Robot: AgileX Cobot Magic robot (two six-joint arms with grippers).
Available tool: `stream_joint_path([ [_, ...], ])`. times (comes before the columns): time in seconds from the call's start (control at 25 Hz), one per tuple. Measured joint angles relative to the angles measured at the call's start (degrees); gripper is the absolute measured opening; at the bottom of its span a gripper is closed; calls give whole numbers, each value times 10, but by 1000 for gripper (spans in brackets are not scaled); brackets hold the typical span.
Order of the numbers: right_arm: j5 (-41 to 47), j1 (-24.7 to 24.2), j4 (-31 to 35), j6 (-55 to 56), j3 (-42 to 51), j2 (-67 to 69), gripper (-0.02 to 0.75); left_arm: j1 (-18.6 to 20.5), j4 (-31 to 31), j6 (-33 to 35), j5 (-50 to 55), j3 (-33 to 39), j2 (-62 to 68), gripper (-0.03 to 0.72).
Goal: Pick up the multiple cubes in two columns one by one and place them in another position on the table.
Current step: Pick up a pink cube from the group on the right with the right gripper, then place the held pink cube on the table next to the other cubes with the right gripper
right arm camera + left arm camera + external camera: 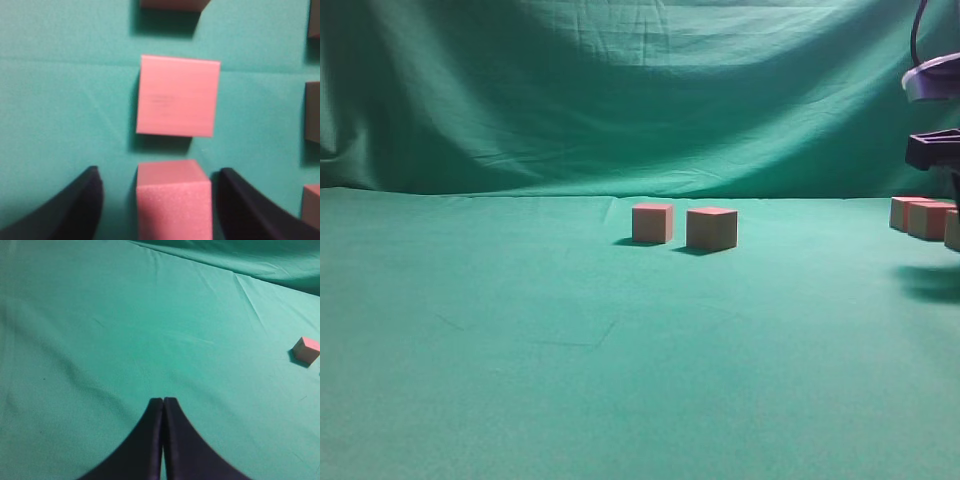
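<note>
The matte pink foam-like cube (173,207) sits between the spread right pincer (157,200) (light, slightly squashy, best gripped across its flat sides); the left pincer (163,407) is closed, empty.

A wrinkled green cloth backdrop (620,90) hangs behind the worktop (520,380) and fills the upper part of the exterior view from edge to edge. Creases fan across it, with a deep dark fold at its far left. Its lower hem meets the back edge of the worktop in a long, nearly level line. In the left wrist view, a darker strip of this backdrop (260,260) shows beyond the worktop, at upper right.
</note>
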Motion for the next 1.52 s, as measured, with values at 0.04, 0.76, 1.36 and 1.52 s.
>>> stream_joint_path([
  [0.04, 0, 0, 0, 0, 0, 0, 384, 0, 0, 0, 0, 0, 0, 0],
  [0.76, 282, 55, 43, -55, -145, -49, 280, 0, 0, 0, 0, 0, 0, 0],
  [1.36, 279, 356, 136, -96, -219, -57, 280, 0, 0, 0, 0, 0, 0, 0],
  [1.52, 274, 389, 135, -58, -297, -24, 280, 0, 0, 0, 0, 0, 0, 0],
])
